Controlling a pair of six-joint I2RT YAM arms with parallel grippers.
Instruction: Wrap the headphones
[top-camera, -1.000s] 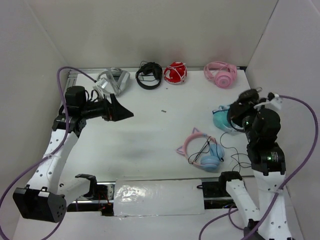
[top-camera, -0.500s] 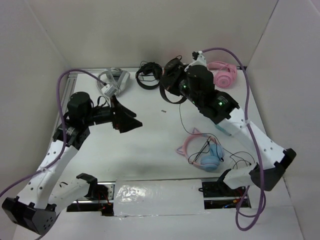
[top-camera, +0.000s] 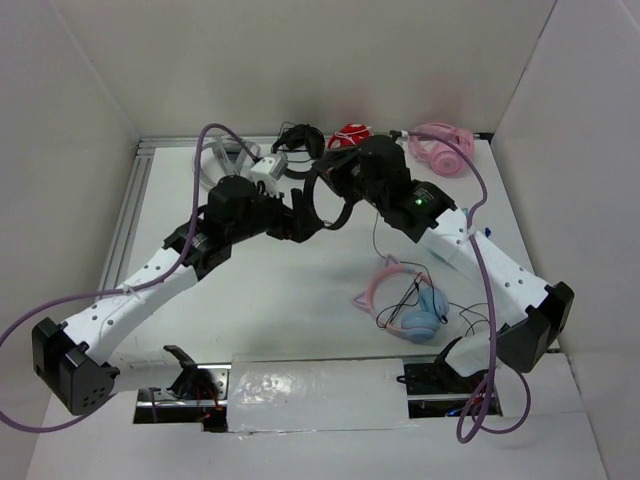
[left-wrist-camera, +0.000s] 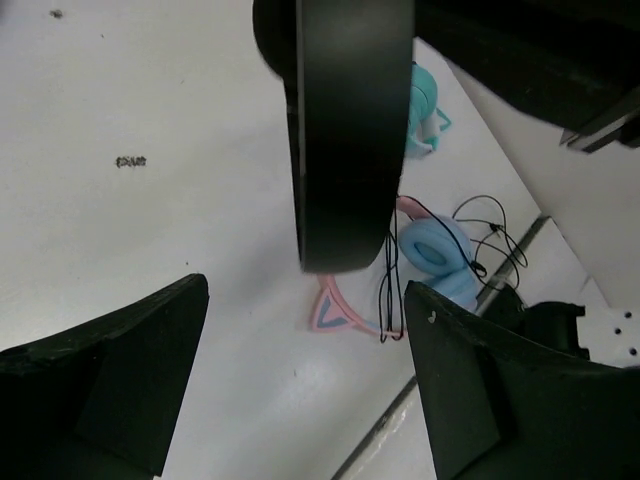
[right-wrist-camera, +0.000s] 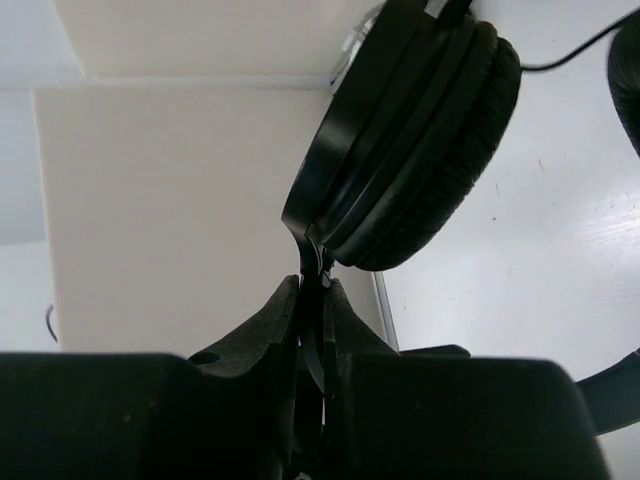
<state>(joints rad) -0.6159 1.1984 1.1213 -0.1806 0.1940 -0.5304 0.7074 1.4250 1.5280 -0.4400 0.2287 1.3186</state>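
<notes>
Pads of your right gripper (right-wrist-camera: 313, 288) pinch the thin band (right-wrist-camera: 318, 215) of the headphones (right-wrist-camera: 425, 140), holding them off the table (top-camera: 290, 290), likely so the cord (top-camera: 376, 240) hangs free for winding; your left gripper (left-wrist-camera: 305, 300) sits spread either side of the headband's arc, not touching it. White walls (top-camera: 90, 120) box in the table, with a pink cat-ear pair (top-camera: 405, 300) nearer you and other sets (top-camera: 440, 148) along the back.

Headphones (left-wrist-camera: 350, 130) cup cut by top edge; cord end lost, perhaps under right arm (top-camera: 480, 262).
</notes>
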